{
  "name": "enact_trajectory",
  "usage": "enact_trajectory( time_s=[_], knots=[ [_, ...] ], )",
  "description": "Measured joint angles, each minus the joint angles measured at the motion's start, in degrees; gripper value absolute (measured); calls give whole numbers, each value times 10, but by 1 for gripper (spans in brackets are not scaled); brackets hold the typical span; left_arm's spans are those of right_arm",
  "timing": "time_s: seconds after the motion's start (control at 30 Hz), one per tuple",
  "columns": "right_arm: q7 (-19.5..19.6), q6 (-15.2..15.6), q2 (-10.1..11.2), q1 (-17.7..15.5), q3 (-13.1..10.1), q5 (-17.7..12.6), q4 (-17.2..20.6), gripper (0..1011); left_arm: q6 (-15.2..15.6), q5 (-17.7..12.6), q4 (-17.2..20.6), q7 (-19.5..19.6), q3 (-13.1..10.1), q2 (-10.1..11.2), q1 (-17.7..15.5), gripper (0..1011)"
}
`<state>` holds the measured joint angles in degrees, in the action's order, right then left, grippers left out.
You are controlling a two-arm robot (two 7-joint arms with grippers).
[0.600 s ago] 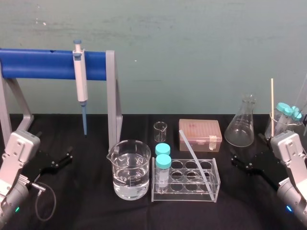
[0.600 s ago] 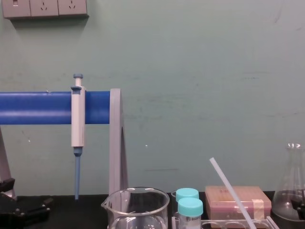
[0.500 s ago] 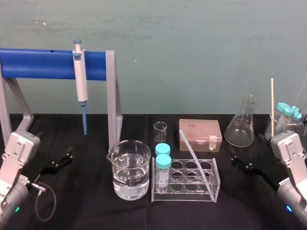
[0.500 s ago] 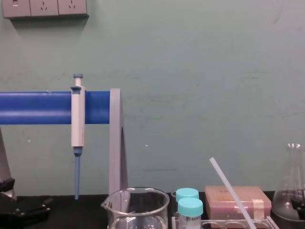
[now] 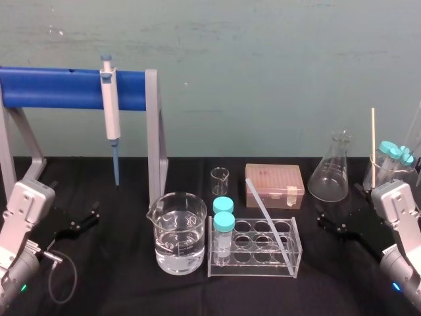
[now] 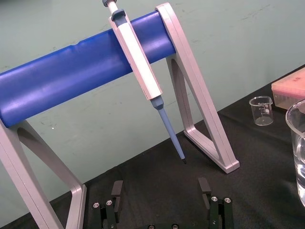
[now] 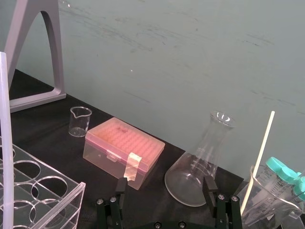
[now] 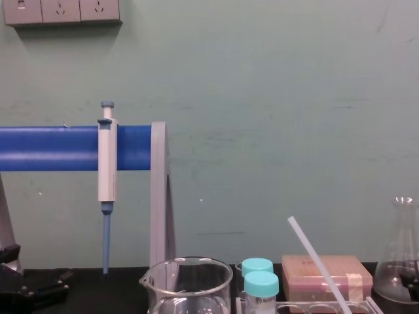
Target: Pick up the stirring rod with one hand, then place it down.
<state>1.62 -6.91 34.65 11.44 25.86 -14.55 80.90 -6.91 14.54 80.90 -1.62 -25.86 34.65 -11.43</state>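
The stirring rod [image 5: 266,216] is a translucent-white rod leaning tilted in the clear test tube rack [image 5: 255,247] at the table's middle. Its upper end points back and left. The rod also appears in the chest view [image 8: 317,263] and at the edge of the right wrist view [image 7: 5,152]. My right gripper [image 5: 339,226] rests low at the right, well apart from the rod, fingers [image 7: 121,186] spread with nothing between them. At the left of the table my left gripper [image 5: 77,222] is parked, open and empty, its fingers [image 6: 116,190] wide apart.
A water-filled beaker [image 5: 176,232] and two teal-capped tubes [image 5: 223,227] stand left of the rod. A pink tip box [image 5: 274,185], a small beaker [image 5: 220,180] and a conical flask [image 5: 330,172] stand behind. A pipette [image 5: 112,118] hangs from the blue stand [image 5: 66,87]. A beaker with capped tubes and a thin stick [image 5: 373,146] sits far right.
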Motion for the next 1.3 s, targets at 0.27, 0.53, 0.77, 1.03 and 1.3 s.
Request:
enact_trajectory(
  time_s=[0.27,0.53,0.77,1.03,1.3],
  knots=[
    [0,0,0,0,0,0,0,1002,0,0,0,0,0,0,0,1000],
    [0,0,0,0,0,0,0,1002,0,0,0,0,0,0,0,1000],
    [0,0,0,0,0,0,0,1002,0,0,0,0,0,0,0,1000],
    [0,0,0,0,0,0,0,1002,0,0,0,0,0,0,0,1000],
    [0,0,0,0,0,0,0,1002,0,0,0,0,0,0,0,1000]
  ],
)
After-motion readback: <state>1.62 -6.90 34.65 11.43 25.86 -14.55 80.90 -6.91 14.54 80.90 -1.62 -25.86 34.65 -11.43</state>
